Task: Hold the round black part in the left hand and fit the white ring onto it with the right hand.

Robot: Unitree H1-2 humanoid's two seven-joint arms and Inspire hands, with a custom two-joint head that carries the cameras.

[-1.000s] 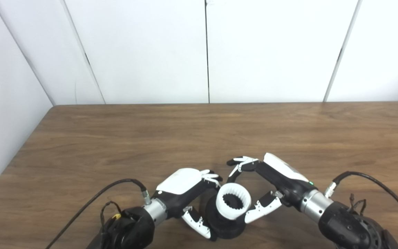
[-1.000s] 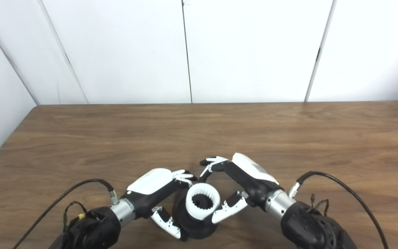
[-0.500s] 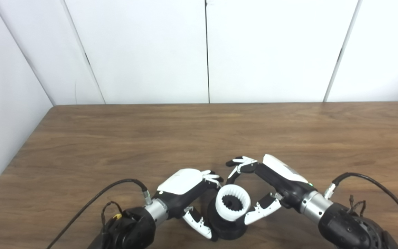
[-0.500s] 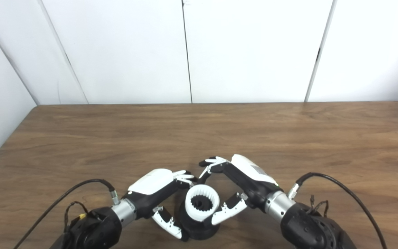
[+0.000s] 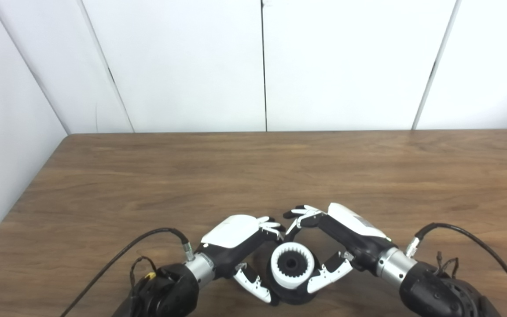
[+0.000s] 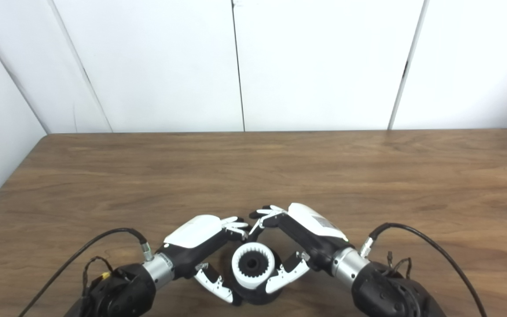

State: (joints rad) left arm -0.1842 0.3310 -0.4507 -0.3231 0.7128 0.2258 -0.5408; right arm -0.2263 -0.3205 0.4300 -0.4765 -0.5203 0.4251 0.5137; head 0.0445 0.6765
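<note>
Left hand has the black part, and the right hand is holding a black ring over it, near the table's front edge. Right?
Not quite: the ring is white, not black, as the left eye view shows. The left hand does hold the black part, with the right hand holding the ring over it near the table's front edge.

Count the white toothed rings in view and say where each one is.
1. The white ring sits on the round black part at the table's near edge, between the left robot hand and right robot hand. No others are visible.
</note>
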